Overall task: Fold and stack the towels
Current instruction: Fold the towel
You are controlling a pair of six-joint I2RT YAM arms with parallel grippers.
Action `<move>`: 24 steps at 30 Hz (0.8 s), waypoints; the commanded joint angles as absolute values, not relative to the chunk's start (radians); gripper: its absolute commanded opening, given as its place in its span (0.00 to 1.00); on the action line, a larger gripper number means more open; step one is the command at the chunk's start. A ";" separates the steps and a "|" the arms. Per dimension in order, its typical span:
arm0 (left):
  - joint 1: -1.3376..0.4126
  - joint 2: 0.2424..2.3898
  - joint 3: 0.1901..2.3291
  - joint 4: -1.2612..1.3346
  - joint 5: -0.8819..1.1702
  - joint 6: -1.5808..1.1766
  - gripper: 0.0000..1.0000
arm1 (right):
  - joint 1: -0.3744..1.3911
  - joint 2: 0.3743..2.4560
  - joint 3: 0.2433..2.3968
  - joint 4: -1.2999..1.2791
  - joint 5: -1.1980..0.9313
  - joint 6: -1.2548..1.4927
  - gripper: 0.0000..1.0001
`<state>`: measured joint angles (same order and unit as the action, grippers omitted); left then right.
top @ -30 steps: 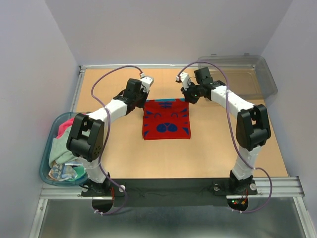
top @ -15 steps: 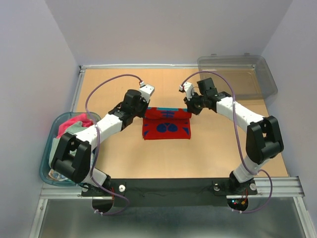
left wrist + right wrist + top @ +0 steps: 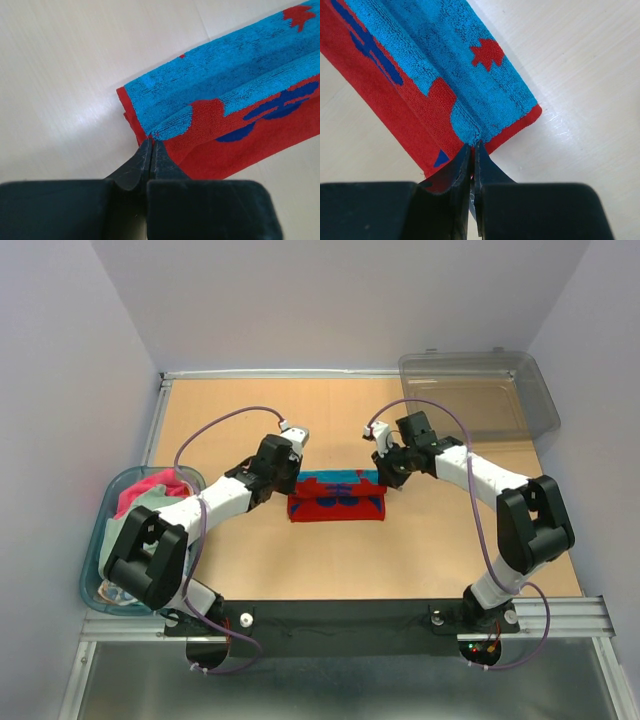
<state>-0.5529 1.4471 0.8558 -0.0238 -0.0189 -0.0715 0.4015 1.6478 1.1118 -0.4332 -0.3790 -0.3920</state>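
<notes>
Both arms reach forward over the table (image 3: 450,540) and bend inward, toward each other. The left gripper (image 3: 151,150) has its jaws pressed together on the folded edge of the red and blue towel (image 3: 338,504), at the 9 o'clock end. The right gripper (image 3: 474,150) is clamped on the same edge at the 3 o'clock end. This towel lies at the table centre, with a blue band turned over the red. Other towels (image 3: 150,488) sit in the tub (image 3: 90,585) at 9 o'clock.
</notes>
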 commanded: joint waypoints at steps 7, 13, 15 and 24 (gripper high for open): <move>-0.574 1.442 0.825 -0.086 -0.040 -0.144 0.00 | 0.426 1.608 1.088 -0.396 -0.399 -0.347 0.01; -0.577 1.440 0.825 -0.095 -0.046 -0.152 0.00 | 0.430 1.594 1.078 -0.397 -0.396 -0.319 0.01; -0.578 1.440 0.833 -0.095 -0.063 -0.150 0.00 | 0.431 1.589 1.074 -0.396 -0.396 -0.311 0.01; -0.581 1.439 0.853 -0.107 -0.068 -0.132 0.00 | 0.437 1.583 1.032 -0.394 -0.410 -0.273 0.01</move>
